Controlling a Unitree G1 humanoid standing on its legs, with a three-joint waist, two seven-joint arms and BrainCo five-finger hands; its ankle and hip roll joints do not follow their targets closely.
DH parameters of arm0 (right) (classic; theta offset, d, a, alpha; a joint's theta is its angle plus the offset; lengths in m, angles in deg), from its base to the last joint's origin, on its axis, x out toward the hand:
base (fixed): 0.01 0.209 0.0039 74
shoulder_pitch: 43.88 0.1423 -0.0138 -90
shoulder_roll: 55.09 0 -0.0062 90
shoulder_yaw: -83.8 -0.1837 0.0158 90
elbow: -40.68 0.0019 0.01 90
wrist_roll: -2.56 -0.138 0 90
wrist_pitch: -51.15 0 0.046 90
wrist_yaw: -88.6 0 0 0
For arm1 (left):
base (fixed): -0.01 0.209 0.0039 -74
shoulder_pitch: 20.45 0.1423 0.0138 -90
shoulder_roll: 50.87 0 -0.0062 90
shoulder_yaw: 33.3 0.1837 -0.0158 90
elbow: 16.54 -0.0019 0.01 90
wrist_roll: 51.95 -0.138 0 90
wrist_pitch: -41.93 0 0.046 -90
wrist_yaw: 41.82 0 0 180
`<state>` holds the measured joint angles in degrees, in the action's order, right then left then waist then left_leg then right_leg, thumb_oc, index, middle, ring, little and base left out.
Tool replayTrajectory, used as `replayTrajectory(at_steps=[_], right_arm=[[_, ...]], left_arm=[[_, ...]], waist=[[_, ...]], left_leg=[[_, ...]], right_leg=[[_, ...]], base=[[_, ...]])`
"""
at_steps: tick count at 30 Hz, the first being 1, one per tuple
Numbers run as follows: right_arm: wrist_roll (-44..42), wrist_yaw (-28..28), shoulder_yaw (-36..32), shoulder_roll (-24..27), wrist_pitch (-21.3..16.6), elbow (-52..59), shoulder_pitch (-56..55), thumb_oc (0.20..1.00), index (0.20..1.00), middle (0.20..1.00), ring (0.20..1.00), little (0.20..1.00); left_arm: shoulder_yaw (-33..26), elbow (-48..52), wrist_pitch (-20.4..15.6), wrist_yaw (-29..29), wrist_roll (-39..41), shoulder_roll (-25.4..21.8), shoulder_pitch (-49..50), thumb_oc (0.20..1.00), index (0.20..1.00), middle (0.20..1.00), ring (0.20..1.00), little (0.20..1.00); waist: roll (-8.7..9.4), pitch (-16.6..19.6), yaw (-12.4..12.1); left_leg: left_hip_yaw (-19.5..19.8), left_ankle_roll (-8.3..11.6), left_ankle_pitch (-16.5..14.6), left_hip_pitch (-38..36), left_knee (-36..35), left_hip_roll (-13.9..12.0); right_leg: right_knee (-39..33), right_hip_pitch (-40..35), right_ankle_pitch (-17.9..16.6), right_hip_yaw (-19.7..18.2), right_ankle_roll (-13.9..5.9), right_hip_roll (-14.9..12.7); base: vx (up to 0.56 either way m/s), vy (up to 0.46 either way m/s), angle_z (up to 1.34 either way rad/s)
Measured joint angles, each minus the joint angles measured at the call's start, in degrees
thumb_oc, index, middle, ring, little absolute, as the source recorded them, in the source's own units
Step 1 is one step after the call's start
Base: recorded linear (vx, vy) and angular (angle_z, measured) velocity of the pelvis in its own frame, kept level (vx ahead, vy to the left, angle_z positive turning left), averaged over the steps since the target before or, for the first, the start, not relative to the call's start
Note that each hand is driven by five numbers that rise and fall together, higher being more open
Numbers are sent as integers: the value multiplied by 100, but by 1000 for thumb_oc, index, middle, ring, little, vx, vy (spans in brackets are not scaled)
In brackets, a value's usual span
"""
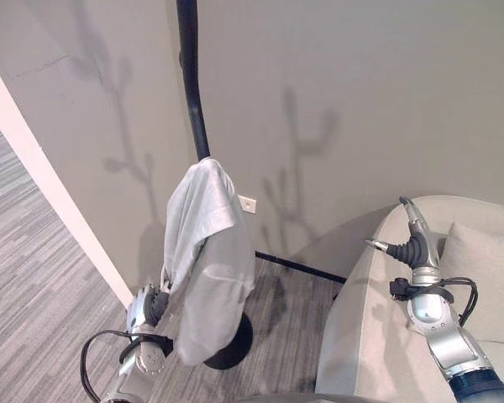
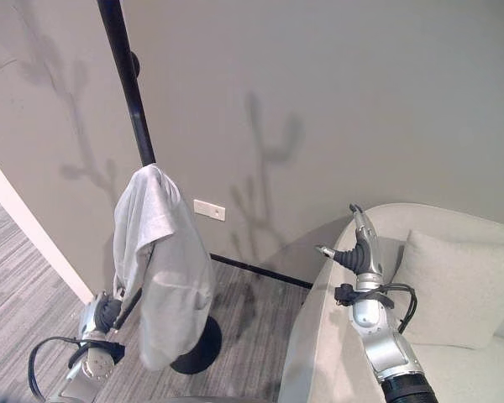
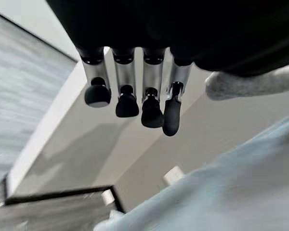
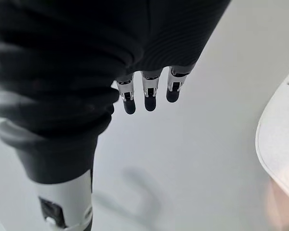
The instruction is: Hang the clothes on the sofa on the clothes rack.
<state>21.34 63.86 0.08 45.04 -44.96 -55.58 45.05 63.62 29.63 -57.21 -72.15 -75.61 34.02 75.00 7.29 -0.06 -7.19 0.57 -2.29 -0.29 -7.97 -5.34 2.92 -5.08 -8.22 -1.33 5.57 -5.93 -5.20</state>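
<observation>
A pale grey garment is draped on the black clothes rack; no writing can be read. The left hand, fingers closed, is seen at 7 o'clock beside its hem. The right hand is raised, fingers straight, over the beige sofa at 4 o'clock.

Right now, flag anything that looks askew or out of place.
The grey garment hangs bunched and lopsided from one hook of the black clothes rack, draped in front of its pole. The left hand sits beside its lower edge. Nothing damaged.

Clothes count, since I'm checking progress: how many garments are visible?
1: a light grey cloth garment draped on the black metal clothes rack. The beige sofa is partly out of frame, so more may be hidden.
</observation>
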Motion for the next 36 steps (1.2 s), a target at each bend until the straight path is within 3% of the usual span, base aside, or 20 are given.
replayTrajectory(at_steps=[10,24,26,36], right_arm=[[-49,23,251,-222,-108,-181,-183,1000,1000,1000,1000,1000],[-90,353,517,-223,-106,-211,-329,1000,1000,1000,1000,1000],[-91,390,532,-230,-104,-213,-330,1000,1000,1000,1000,1000],[-99,435,662,-246,-75,-219,-387,1000,1000,1000,1000,1000]], left_arm=[[265,-2040,31,178,-11,596,-46,200,200,200,200,200],[209,-2268,48,827,7,793,-111,200,200,200,200,200],[202,-2278,60,925,12,794,-113,1000,1000,1000,1000,1000],[199,-2431,465,1000,506,749,-30,1000,1000,1000,1000,1000]], waist=[[83,48,46],[64,46,78],[40,50,115],[-84,29,203]], left_leg=[[80,14,-6,17,34,21],[46,14,-8,0,29,12],[45,14,-8,-2,23,12],[58,12,-6,1,2,10]], right_leg=[[0,-19,35,105,17,-21],[2,-21,39,71,18,-17],[3,-23,40,66,20,-17],[2,-24,47,82,30,-17]], base=[[-6,19,5],[1,1,0],[0,0,0],[0,0,0]])
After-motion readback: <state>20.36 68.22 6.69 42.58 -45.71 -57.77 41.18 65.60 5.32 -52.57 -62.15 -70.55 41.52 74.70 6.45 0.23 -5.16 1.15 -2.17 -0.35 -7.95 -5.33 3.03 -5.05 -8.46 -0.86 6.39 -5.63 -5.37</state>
